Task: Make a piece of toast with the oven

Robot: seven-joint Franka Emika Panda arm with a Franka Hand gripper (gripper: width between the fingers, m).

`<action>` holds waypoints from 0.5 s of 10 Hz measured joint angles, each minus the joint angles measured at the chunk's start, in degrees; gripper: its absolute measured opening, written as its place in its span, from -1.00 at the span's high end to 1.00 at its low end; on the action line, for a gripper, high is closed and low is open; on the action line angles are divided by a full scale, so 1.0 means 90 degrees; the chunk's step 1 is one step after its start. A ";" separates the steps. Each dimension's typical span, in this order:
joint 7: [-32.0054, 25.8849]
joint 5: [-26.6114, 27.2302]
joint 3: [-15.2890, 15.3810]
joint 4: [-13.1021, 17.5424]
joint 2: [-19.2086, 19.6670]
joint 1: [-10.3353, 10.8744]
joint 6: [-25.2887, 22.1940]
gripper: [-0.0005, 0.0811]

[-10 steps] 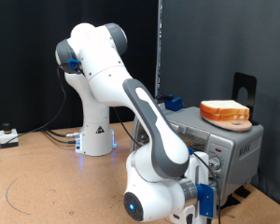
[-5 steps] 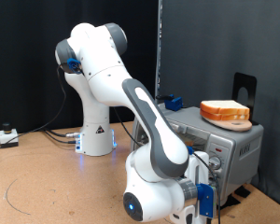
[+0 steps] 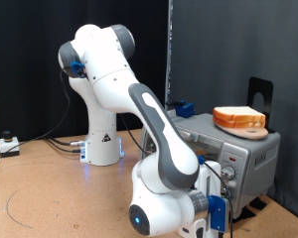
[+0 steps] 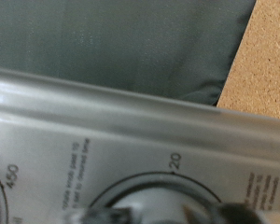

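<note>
While I cannot see the whole hand from either camera, I can report the following.

Arm: the white arm (image 3: 154, 139) reaches down from its base to the front face of the oven (image 3: 250, 156), which sits at the exterior view's right on the wooden table (image 3: 40, 188).

Gripper: the gripper (image 4: 168, 213) sits hard against the oven's control panel. In the exterior view the wrist hides it. In the wrist view only blurred dark finger ends show at the picture's edge, either side of a round dial.

Claw state: I cannot tell whether the fingers are apart, together, or clamped on the dial. The picture cuts them off.

Dial: the dial (image 4: 149, 201) has printed marks around it, a "20" near it and "450" by a neighbouring scale. I judge it a timer knob, and the close approach suggests the work stands at setting a control.

Bread on top: a thick stack of slices (image 3: 238, 118) rests on the oven's roof, untouched and apart from the gripper.

Piece of toast: no single slice shows in either view. The oven's door and interior are partly hidden behind the arm, so I cannot say whether it lies inside.

Blue block: a small blue block (image 3: 185, 108) sits on the oven's far top edge.
</note>
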 joint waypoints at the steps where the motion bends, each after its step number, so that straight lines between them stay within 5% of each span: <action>1: 0.0000 -0.0011 -0.0012 -0.0017 0.0001 0.0000 0.0000 0.39; 2: 0.0000 -0.0018 -0.0019 -0.0031 0.0001 0.0000 0.0000 0.39; 4: -0.0001 -0.0023 -0.0020 -0.0039 0.0000 0.0000 0.0000 -0.39; 5: -0.0001 -0.0023 -0.0020 -0.0039 0.0000 0.0000 0.0000 -0.39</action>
